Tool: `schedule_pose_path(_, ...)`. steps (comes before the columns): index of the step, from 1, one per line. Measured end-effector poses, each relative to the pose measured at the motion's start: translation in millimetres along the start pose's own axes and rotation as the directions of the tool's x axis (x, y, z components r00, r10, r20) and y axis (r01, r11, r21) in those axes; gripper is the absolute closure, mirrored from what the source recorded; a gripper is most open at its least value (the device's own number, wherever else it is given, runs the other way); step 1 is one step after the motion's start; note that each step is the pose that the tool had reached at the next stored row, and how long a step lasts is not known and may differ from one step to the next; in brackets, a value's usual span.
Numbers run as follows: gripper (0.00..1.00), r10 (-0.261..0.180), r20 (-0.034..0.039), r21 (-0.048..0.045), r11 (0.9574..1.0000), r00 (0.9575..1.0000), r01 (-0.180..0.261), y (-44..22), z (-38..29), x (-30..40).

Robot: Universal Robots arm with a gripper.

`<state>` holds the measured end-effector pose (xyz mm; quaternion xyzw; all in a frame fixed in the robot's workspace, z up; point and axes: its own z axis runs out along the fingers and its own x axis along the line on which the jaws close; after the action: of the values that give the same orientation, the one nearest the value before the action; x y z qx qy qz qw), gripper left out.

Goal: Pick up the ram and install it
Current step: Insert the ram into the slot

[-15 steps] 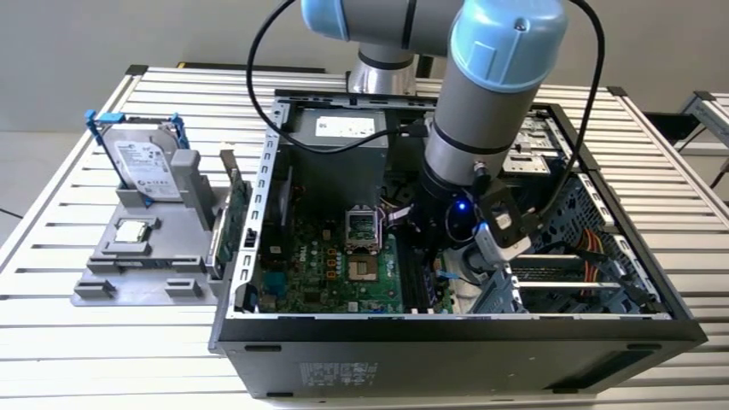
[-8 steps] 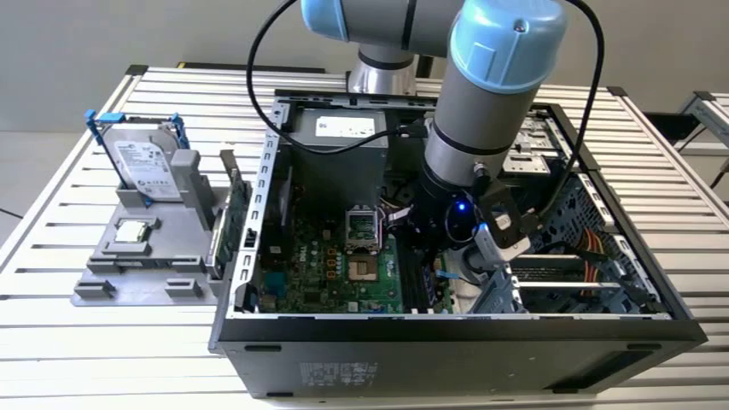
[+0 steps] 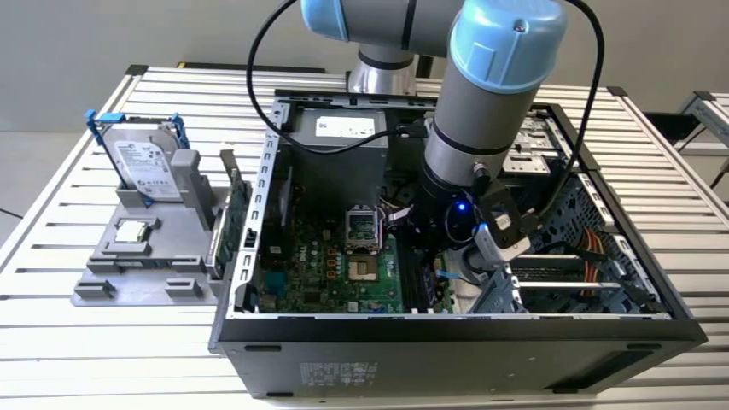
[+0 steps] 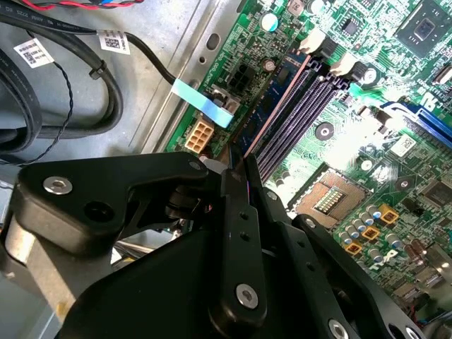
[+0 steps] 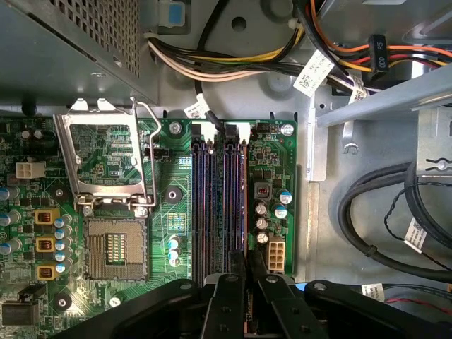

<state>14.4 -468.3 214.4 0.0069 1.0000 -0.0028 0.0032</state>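
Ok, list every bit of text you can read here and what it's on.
Black power connector: "P5".
Hard drive label: too small.
Power supply sticker: too small.
Cable tags: blurred print and barcodes.
Case front sticker: too small.
Motherboard markings: too small.
Ram in the gripper: no readable print.
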Motion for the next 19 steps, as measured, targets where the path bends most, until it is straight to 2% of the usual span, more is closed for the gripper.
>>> schedule_pose_path(11,1.0,0.0,0.0,0.0002,1.0,1.0,0.0,0.0,-0.5,0.0)
schedule_pose_path(19,1.0,0.0,0.0,0.0005,1.0,1.0,0.0,0.0,-8.4,-0.1)
